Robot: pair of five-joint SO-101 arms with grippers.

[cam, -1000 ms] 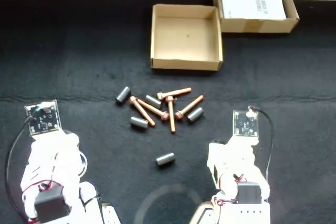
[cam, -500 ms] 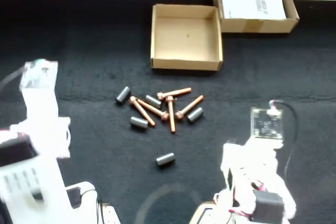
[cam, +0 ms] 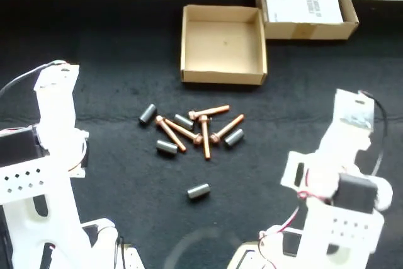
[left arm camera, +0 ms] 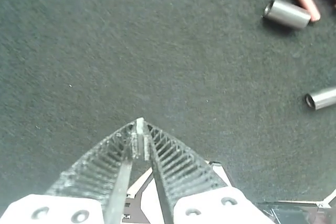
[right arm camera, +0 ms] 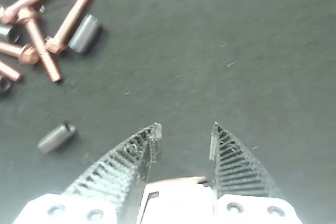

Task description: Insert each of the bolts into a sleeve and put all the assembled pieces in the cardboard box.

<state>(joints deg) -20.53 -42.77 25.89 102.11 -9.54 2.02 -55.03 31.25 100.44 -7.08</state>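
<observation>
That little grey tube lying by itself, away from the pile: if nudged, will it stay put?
The lone sleeve is a round cylinder lying on its side, so a sideways nudge would probably roll it. The dark mat looks felt-like, which should stop it soon. It looks like smooth metal: likely rigid, perhaps slippery.

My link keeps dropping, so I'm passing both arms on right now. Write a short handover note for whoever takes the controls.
Left gripper: shut, holding nothing, above the black mat.
Right gripper: open, holding nothing, above the mat.
Things: five copper-coloured metal bolts lie in a loose pile mid-table. Four short grey metal sleeves lie among and around them, and a fifth sleeve lies alone nearer the arms. The open brown cardboard box sits beyond the pile with nothing in it.
Done: nothing; no bolt is sleeved.
Left: sleeve all five bolts, then box them.
</observation>
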